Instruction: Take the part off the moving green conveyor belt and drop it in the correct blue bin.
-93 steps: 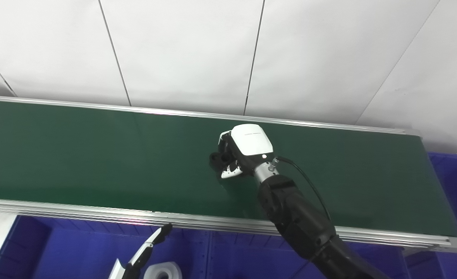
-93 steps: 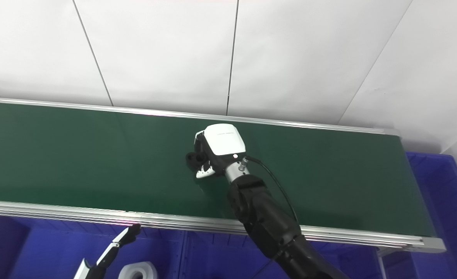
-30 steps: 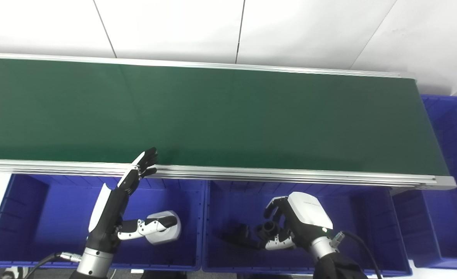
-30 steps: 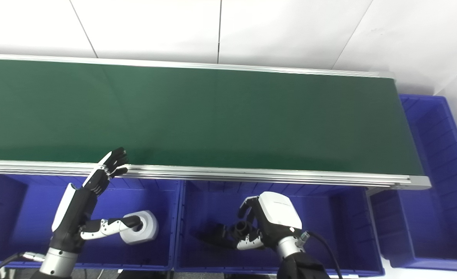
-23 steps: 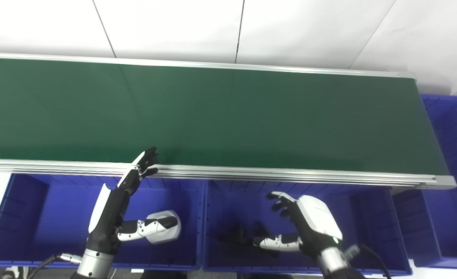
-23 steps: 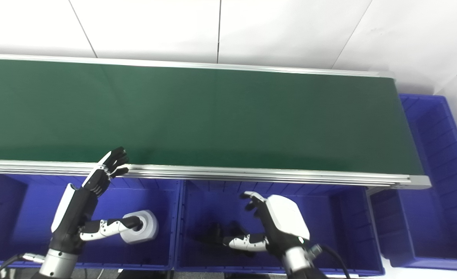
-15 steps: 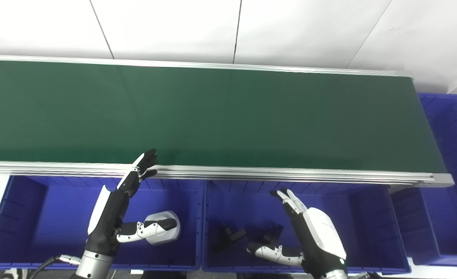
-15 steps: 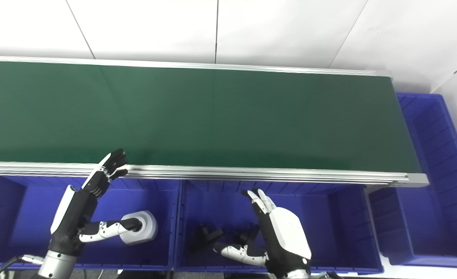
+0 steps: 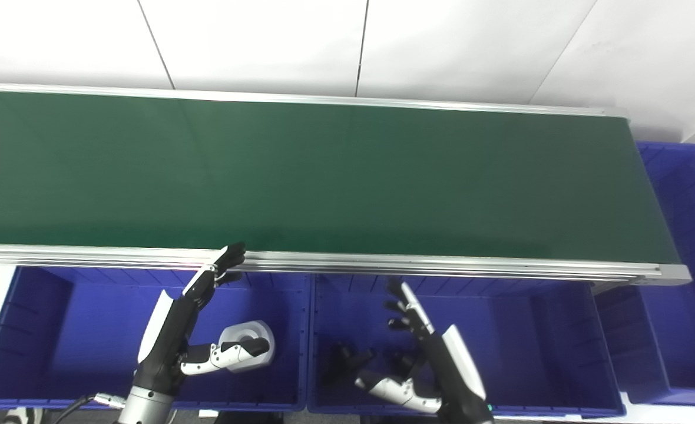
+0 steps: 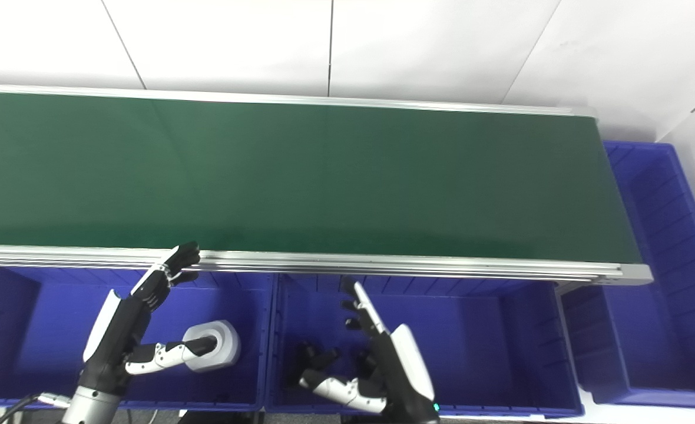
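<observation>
Your part (image 9: pixel 347 360) lies on the floor of the middle blue bin (image 9: pixel 565 353), near its left side, and a second dark piece (image 9: pixel 403 363) sits just to the right of it. Your right hand (image 9: pixel 436 359) hangs over that same bin, just right of the part and above it, not touching it. The thumb reaches left along the near side of the bin, close beside the second piece.

The part is small, black and matte, with a stubby arm sticking out to the right. Its finer shape is too dark to make out against the bin floor.

Your right hand is spread wide and holds nothing. Its fingers (image 9: pixel 409 300) point up and away towards the conveyor's near rail.

Your left hand (image 10: pixel 125 333) is also open and empty, raised over the left blue bin (image 10: pixel 6 330). Its fingertips (image 10: pixel 184 254) reach up to the near aluminium rail of the green conveyor belt (image 9: pixel 347 176). Whether they touch the rail, you cannot tell. A white ring-shaped part (image 10: pixel 221 347) lies in the left bin, with the left thumb right beside it.

A third blue bin (image 10: pixel 648 235) stands at the right end of the belt.
</observation>
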Controlling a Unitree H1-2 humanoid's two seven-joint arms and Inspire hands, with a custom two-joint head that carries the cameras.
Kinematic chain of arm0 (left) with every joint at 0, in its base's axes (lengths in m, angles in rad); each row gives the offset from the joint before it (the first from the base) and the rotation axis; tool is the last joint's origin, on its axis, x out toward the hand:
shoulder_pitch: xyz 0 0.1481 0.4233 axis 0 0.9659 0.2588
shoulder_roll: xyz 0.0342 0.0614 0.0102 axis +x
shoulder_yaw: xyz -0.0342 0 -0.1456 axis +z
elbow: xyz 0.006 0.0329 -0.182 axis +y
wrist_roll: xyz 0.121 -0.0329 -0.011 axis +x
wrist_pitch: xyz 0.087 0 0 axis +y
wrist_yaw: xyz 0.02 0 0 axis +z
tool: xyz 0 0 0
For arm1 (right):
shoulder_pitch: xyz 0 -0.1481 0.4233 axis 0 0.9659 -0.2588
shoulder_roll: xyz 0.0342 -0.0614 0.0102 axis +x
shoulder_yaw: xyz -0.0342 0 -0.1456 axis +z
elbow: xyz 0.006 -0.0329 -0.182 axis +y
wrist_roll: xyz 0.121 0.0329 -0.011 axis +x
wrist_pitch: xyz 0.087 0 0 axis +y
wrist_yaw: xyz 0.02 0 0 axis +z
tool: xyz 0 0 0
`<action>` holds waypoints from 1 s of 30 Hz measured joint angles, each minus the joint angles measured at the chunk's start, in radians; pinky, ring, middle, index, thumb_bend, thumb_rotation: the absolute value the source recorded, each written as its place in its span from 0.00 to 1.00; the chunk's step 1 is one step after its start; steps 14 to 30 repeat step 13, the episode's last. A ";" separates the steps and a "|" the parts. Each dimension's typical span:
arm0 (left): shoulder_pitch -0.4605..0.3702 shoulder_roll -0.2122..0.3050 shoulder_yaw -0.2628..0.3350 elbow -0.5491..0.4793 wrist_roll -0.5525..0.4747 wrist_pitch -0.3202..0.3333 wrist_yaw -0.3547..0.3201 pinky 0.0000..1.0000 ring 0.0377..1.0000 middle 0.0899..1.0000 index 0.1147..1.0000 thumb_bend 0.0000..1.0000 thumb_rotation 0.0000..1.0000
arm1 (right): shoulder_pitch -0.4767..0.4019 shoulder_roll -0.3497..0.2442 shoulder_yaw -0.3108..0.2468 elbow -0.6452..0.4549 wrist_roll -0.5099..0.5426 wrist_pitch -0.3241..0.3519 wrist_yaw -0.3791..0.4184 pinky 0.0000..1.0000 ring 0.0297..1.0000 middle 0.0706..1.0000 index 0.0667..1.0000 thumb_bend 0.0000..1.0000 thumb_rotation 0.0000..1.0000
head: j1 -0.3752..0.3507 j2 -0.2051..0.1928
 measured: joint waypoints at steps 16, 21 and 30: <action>0.004 0.005 -0.015 0.060 -0.004 0.000 0.018 0.82 0.88 0.90 0.88 0.72 0.45 | -0.029 0.053 -0.040 0.123 0.053 -0.099 -0.025 0.85 0.92 0.96 0.99 0.80 0.58 | -0.012 -0.077; 0.004 0.005 -0.015 0.060 -0.004 0.000 0.018 0.82 0.88 0.90 0.88 0.72 0.45 | -0.029 0.053 -0.040 0.123 0.053 -0.099 -0.025 0.85 0.92 0.96 0.99 0.80 0.58 | -0.012 -0.077; 0.004 0.005 -0.015 0.060 -0.004 0.000 0.018 0.82 0.88 0.90 0.88 0.72 0.45 | -0.029 0.053 -0.040 0.123 0.053 -0.099 -0.025 0.85 0.92 0.96 0.99 0.80 0.58 | -0.012 -0.077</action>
